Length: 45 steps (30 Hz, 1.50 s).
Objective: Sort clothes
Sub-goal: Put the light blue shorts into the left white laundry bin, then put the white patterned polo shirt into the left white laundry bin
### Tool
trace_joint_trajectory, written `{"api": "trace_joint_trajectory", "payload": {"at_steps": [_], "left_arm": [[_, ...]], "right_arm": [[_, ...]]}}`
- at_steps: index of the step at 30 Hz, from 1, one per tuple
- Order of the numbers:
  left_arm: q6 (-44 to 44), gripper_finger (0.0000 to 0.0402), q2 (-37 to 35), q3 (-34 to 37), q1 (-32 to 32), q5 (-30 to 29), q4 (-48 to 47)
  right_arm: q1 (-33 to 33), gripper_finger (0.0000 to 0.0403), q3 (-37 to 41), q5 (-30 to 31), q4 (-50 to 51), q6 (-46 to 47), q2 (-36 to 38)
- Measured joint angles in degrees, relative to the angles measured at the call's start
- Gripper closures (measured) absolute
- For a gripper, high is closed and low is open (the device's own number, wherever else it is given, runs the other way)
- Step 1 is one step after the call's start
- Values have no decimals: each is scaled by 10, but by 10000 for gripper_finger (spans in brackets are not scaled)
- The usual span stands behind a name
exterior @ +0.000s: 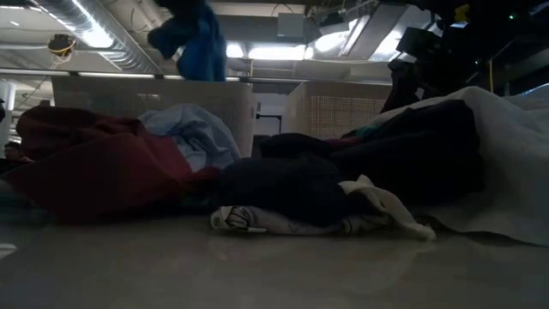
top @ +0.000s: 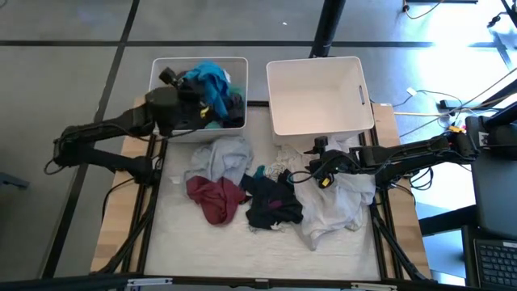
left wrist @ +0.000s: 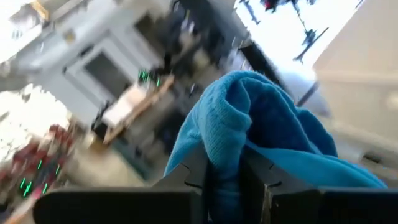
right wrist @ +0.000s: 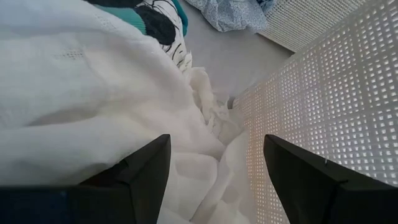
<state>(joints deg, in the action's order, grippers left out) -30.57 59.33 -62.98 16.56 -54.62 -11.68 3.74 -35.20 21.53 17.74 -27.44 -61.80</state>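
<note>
My left gripper (top: 192, 90) is shut on a teal garment (top: 212, 84) over the left white bin (top: 236, 65), which also holds dark clothes. The teal garment also shows high up in the low view (exterior: 193, 39). On the table lie a light grey garment (top: 218, 155), a maroon one (top: 214, 199), a dark one (top: 271, 204), a black-patterned white one (top: 279, 166) and a large white one (top: 335, 202). My right gripper (right wrist: 214, 168) is open over the white garment's far edge (right wrist: 93, 93), next to the right bin (top: 319, 95). My left gripper pinches a bunched fold of the teal garment (left wrist: 222, 163) between its two fingers (left wrist: 193, 175). The cloth bulges out past the fingertips. The garment hangs below the gripper, lifted above the bin's rim in the low view.
The right white bin shows nothing inside; its perforated wall (right wrist: 323, 93) stands close beside my right gripper's finger. The clothes pile covers the table's middle. A bare strip of table (top: 202, 242) runs along the near edge.
</note>
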Motion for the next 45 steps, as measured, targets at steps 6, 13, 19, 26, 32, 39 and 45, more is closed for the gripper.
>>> {"api": "trace_joint_trajectory", "payload": {"at_steps": [6,13,19,26,32,39,45], "left_arm": [[118,353,25,0,73,6,-101],[195,322,54,0,102,54,-154],[239,262,67,0,114,82,-179],[317,207,67,-36,114,147,-276],[412,187,67,-127,113,285,-446],[469,191,65,-182,99,385,-527],[492,190,64,-182,32,420,-527]], "right_arm": [[0,144,0,0,-1,0,0],[0,144,0,1,-1,0,0],[0,144,0,1,-1,0,0],[0,144,0,0,-1,1,0],[0,144,0,0,-1,1,0],[0,144,0,0,-1,1,0],[0,144,0,-1,-1,0,0]]}}
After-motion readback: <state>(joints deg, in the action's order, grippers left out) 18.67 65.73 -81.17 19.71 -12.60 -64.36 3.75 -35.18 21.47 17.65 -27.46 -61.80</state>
